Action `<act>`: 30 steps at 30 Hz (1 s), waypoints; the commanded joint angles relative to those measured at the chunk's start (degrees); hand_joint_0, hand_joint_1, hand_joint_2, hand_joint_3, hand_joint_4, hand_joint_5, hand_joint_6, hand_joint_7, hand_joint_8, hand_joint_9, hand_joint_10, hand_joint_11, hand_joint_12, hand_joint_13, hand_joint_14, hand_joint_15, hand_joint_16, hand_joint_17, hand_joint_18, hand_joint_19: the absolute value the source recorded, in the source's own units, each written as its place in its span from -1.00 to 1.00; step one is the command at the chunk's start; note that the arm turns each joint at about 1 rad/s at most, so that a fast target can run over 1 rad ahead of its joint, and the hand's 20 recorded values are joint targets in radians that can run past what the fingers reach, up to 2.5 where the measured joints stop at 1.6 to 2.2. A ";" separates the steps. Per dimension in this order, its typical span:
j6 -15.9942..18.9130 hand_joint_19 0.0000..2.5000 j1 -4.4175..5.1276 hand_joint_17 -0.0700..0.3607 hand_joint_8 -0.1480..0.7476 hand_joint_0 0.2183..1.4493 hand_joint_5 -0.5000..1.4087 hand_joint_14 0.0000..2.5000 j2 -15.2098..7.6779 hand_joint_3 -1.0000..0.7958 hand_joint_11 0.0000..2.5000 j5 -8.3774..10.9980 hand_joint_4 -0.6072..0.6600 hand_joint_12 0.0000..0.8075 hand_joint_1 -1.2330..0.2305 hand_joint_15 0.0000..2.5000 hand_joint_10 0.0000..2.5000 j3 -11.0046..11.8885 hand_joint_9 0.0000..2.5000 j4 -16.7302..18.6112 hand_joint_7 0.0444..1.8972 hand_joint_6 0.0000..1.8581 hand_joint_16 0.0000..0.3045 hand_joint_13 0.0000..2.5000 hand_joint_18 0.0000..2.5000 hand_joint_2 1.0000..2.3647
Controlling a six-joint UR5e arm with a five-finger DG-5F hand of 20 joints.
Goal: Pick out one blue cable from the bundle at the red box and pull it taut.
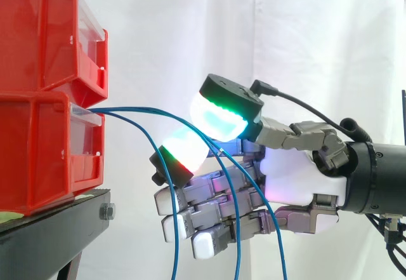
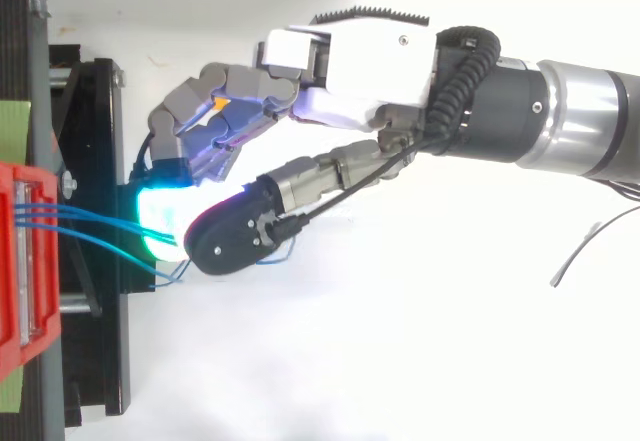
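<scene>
Running rightward from the red bin (image 1: 38,153), one blue cable (image 1: 136,108) meets pinching fingers (image 1: 222,112).

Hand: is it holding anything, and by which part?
One blue cable, pinched between two glowing fingertips of the hand, on its stretch just out from the red box.

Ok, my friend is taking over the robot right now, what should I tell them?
Hand: partly closed, thumb and one finger pinching a blue cable.
Where: the cable comes out of the lower red box and curves over to the pinch. The other blue cables hang loose past the hand.
Done: one cable looks picked out.
Left: pull away from the box until that cable is straight; it is not yet taut.
</scene>
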 commanded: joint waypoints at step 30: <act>0.00 -0.51 -0.09 -0.18 -0.11 -0.38 -0.72 -0.98 -0.02 -0.15 -0.49 0.00 0.05 -0.16 -0.09 -0.57 -0.98 0.00 -0.46 -0.43 -0.04 -0.09 -0.69 -0.42 -0.45 -0.97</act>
